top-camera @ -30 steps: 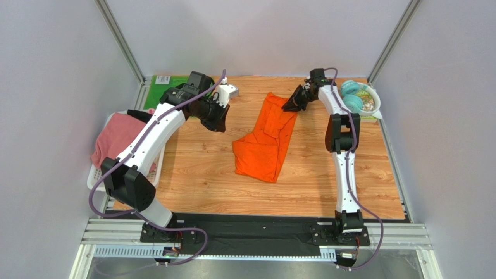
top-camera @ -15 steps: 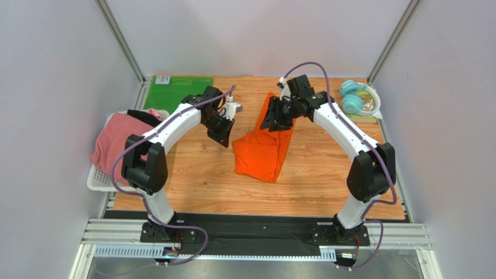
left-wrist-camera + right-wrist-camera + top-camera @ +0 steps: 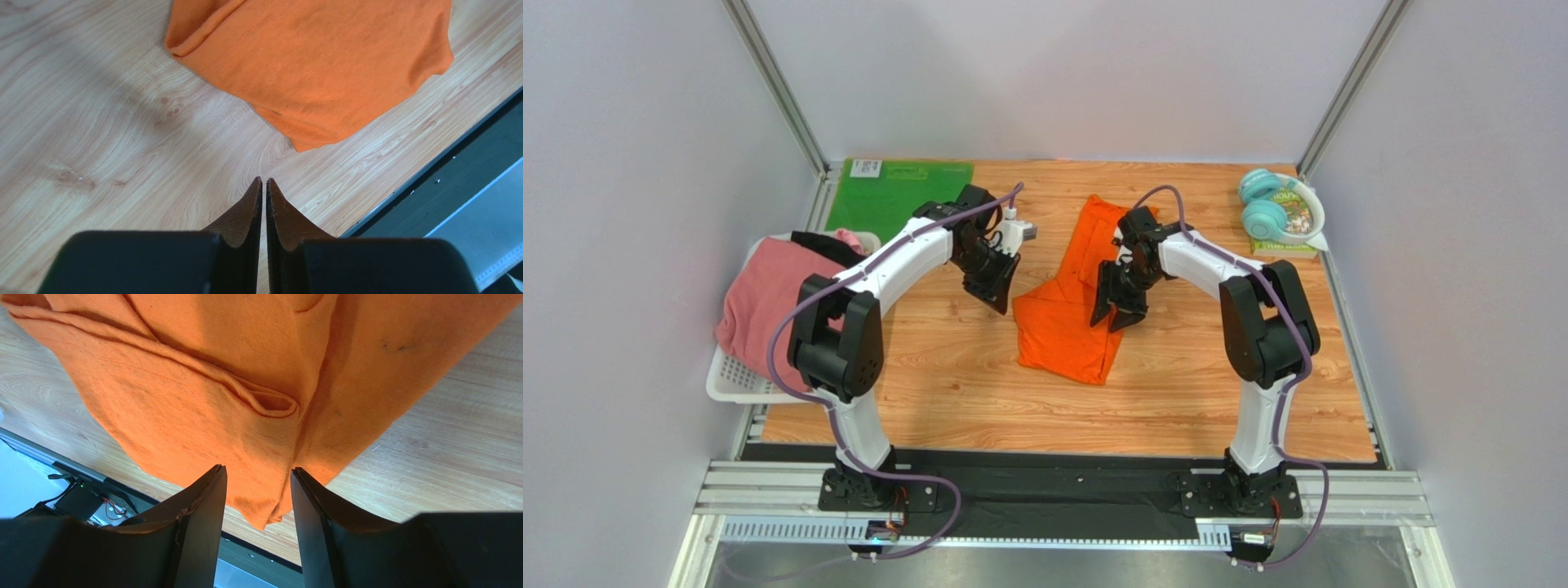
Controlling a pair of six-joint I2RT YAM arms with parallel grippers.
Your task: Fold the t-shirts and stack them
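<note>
blk tee (image 3: 814, 241) mostly hidden behind pink tee (image 3: 768, 292).

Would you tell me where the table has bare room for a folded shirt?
Widest: the near strip of table between the orange shirt and the arm bases. Also a patch right of the right arm, below the headphones. Crowded: the far left, with mat, basket and left gripper.

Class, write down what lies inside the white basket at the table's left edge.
A pink t-shirt fills most of the white basket, with a bit of black cloth showing at its far end. Anything beneath them is covered.
</note>
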